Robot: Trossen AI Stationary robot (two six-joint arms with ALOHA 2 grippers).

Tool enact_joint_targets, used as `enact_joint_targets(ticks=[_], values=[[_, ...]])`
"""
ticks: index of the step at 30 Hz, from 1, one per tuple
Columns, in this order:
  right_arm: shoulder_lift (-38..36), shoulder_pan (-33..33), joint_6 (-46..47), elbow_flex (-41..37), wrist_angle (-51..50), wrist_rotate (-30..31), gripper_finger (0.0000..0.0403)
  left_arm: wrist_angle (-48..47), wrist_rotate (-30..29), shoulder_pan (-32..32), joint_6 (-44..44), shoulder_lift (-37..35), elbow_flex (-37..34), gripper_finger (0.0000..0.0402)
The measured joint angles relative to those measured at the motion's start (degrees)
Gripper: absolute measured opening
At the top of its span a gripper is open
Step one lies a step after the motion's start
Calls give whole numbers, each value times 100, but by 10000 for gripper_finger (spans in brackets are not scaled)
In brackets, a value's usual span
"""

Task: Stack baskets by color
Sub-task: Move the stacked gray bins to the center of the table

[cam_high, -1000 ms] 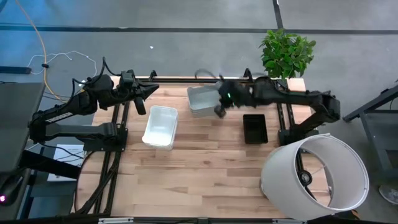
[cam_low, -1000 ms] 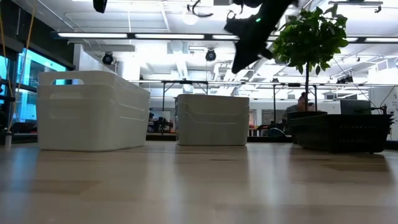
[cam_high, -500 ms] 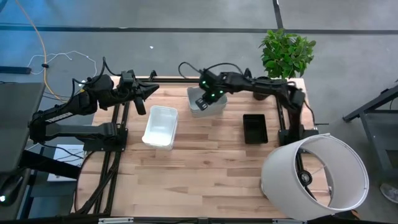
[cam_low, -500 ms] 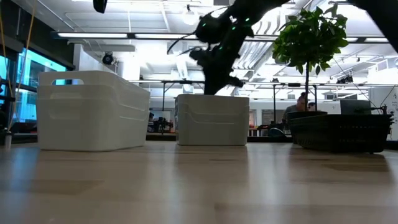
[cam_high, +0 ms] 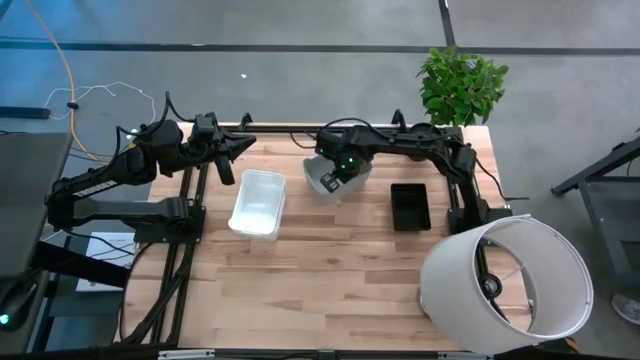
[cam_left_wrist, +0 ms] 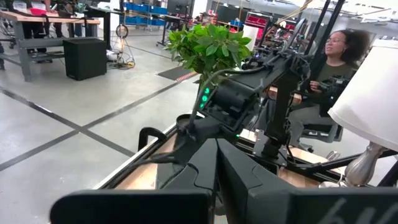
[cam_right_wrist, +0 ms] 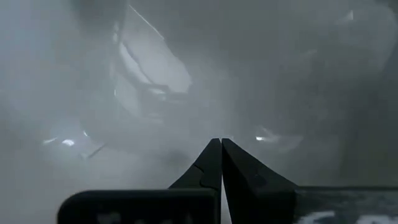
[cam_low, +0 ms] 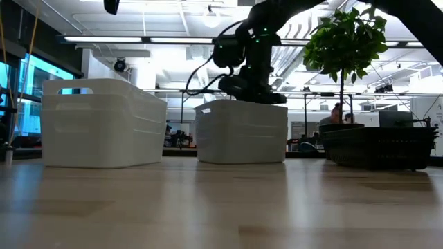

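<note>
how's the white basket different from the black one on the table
The white basket is opaque, bright and solid-walled; the black basket is dark and looks lower in the low view. The white basket takes up more table and lies slightly askew, while the black basket sits squarer to the table edges. The white one lies on the left arm's side, the black one on the right arm's side. Both are open-topped rectangles with rounded corners, and no gripper touches either.

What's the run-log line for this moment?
right gripper: shut, inside grey basket | left gripper: shut, parked at table edge | white basket, black basket: untouched
</note>
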Motion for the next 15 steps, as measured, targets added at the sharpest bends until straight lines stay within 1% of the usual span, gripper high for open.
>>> enact_joint_targets(ticks=[5,8,11,15], values=[[-1,298,355,0,-159,-67,0,0,1,0,0,1,-2,0],[-1,556,675,0,-118,-335,0,0,9,2,0,0,-2,0],[-1,856,959,0,261,-589,0,0,159,1,0,1,-2,0],[-1,1258,1539,0,874,-723,0,-2,365,0,2,0,-2,0]])
